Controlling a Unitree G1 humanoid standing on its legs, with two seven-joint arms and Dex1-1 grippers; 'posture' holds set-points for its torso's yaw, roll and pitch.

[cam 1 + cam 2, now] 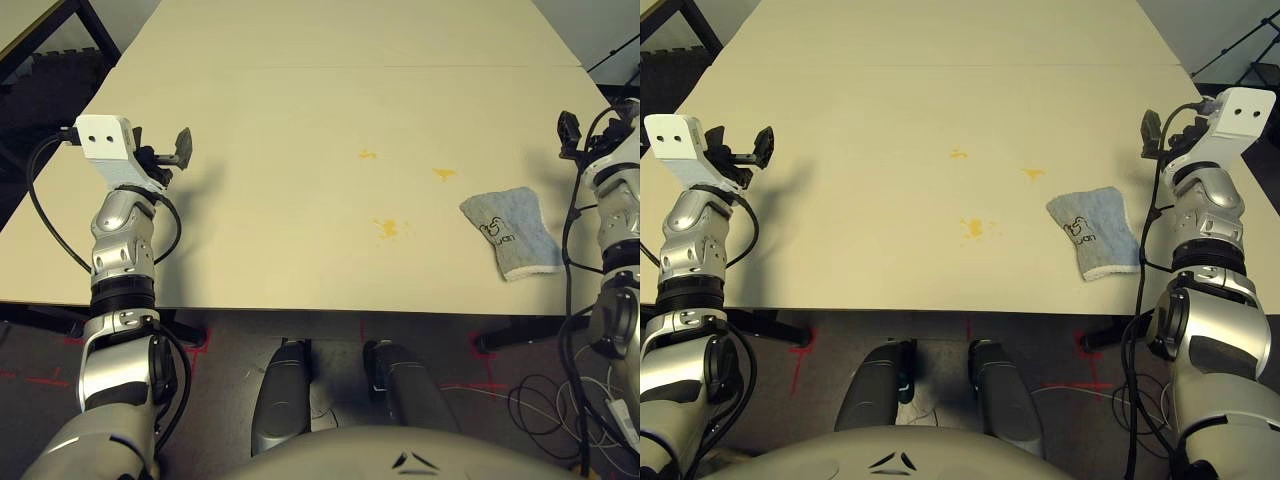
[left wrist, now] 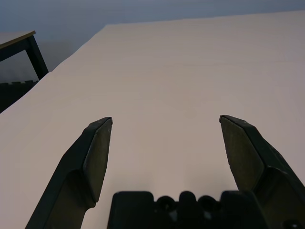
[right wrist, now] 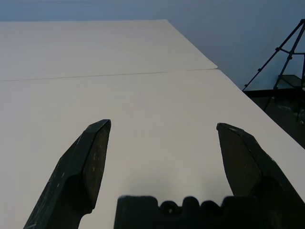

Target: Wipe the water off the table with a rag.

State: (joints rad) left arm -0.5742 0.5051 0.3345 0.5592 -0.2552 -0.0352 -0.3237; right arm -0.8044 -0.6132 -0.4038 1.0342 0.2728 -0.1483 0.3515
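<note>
Since both the left gripper (image 2: 164, 125) and right gripper (image 3: 162, 128) gape wide and empty, we should lower the right onto the rag (image 1: 511, 233), lower right on the table (image 1: 300, 110), pinching centrally before sweeping the water (image 1: 386, 228) mid-frame.

Two head cameras look steeply down on the table (image 1: 300, 220), sharing nearly the same spread. Each wrist camera skims low along its pincer, facing the table's far end.

beige table (image 1: 300, 110), yellow-orange water (image 1: 386, 228), grey-blue rag (image 1: 510, 231)
</note>
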